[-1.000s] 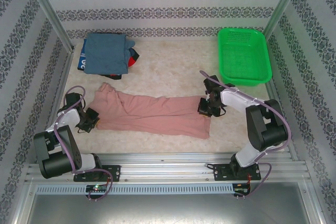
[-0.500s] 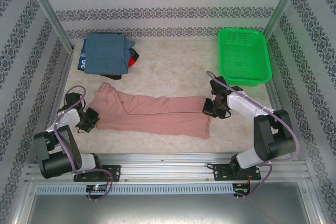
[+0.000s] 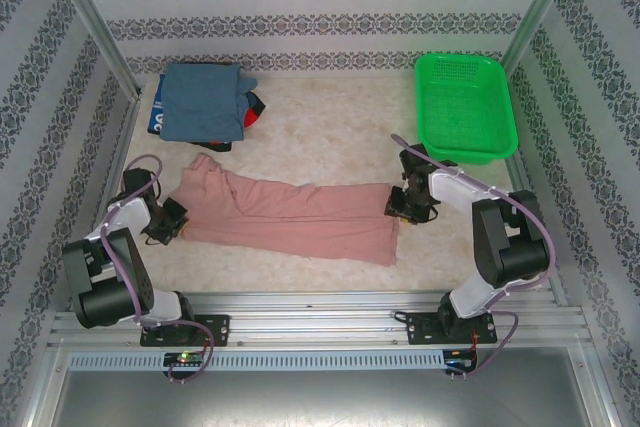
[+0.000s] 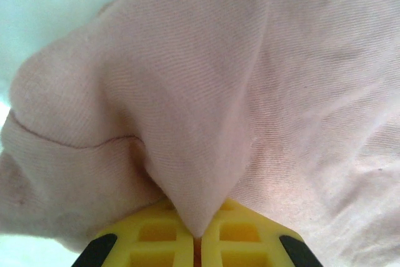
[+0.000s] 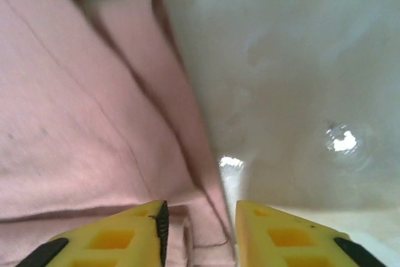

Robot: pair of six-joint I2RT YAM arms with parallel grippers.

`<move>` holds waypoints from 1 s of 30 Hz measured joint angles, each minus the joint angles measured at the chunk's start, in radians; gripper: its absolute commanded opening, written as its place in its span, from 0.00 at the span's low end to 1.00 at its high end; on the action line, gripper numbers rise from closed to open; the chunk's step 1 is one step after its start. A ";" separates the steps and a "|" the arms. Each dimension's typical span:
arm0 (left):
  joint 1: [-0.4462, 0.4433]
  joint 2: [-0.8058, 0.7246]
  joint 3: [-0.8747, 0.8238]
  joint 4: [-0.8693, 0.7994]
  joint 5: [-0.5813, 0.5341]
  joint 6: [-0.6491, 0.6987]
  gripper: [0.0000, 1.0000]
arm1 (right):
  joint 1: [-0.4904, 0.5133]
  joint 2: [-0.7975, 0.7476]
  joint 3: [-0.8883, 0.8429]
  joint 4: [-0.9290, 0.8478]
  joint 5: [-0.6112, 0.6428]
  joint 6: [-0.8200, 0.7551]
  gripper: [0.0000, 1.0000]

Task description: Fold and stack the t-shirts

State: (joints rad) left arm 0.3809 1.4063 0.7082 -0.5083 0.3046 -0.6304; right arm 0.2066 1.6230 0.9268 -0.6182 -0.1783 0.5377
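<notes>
A dusty-pink t-shirt [image 3: 290, 217] lies folded into a long band across the near part of the table. My left gripper [image 3: 166, 219] is shut on its left edge. In the left wrist view a peak of pink cloth [image 4: 206, 92] runs down into the closed yellow jaws of that gripper [image 4: 199, 237]. My right gripper [image 3: 400, 205] stands open at the band's right end. In the right wrist view the pink hem [image 5: 75, 104] lies loose between its parted fingers [image 5: 125, 239]. Folded t-shirts are stacked at the back left, a blue-grey one [image 3: 203, 102] on top and dark and red ones [image 3: 255, 109] beneath.
A green mesh basket [image 3: 465, 107] stands at the back right, just beyond the right arm. The pale table top [image 3: 320, 127] lies bare between the stack and the basket. Patterned walls and metal posts close in the sides and back.
My right gripper has opened and let go of the pink t-shirt's right end. My left gripper, still shut on the cloth, has shifted slightly away from the table's near edge.
</notes>
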 measured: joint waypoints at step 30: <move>-0.201 0.007 0.389 -0.170 -0.295 -0.040 0.90 | 0.117 0.245 0.216 0.163 -0.101 0.067 0.50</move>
State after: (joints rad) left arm 0.1795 1.4132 1.0973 -0.6781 0.0097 -0.6704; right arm 0.3237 1.8675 1.1423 -0.4549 -0.2798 0.6048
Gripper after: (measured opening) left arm 0.977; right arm 0.503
